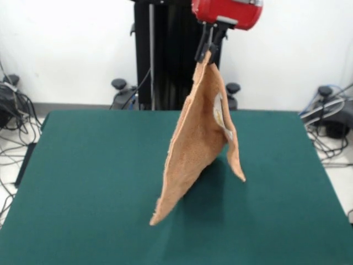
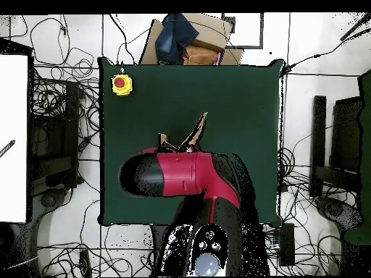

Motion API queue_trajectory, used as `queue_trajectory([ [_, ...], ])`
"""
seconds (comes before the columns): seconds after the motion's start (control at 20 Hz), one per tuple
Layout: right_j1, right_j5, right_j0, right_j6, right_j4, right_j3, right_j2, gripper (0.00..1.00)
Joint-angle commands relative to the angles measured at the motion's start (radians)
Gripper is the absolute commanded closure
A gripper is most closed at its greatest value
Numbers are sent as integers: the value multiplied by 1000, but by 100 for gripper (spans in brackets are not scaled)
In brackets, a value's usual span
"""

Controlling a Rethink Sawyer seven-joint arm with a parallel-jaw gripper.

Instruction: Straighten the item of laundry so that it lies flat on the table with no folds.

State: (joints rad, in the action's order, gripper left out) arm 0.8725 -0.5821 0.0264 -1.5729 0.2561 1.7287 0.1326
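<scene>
The orange-tan towel (image 1: 197,149) hangs in the air from one corner, held by my gripper (image 1: 208,54), which is shut on it high above the green table (image 1: 83,176). The towel droops in a long folded sheet; its lowest corner points to the near left and seems to hang just above the cloth. A paler patch shows in a fold near the middle. In the overhead view the red and black arm (image 2: 185,174) covers most of the towel (image 2: 194,132); only a narrow strip shows beyond it. The gripper is hidden there.
A yellow box with a red button (image 2: 121,84) sits at one table corner in the overhead view. Cardboard and dark cloth (image 2: 185,40) lie past the far edge. Cables and stands ring the table. The black pedestal (image 1: 165,55) stands behind it.
</scene>
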Motion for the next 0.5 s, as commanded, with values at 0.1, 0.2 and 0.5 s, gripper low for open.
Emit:
queue_trajectory([
  [0.1,-42,1,18,-21,62,103,-66,100],
  [0.2,-39,12,24,-17,61,114,-72,100],
  [0.5,17,49,87,21,16,263,-131,100],
])
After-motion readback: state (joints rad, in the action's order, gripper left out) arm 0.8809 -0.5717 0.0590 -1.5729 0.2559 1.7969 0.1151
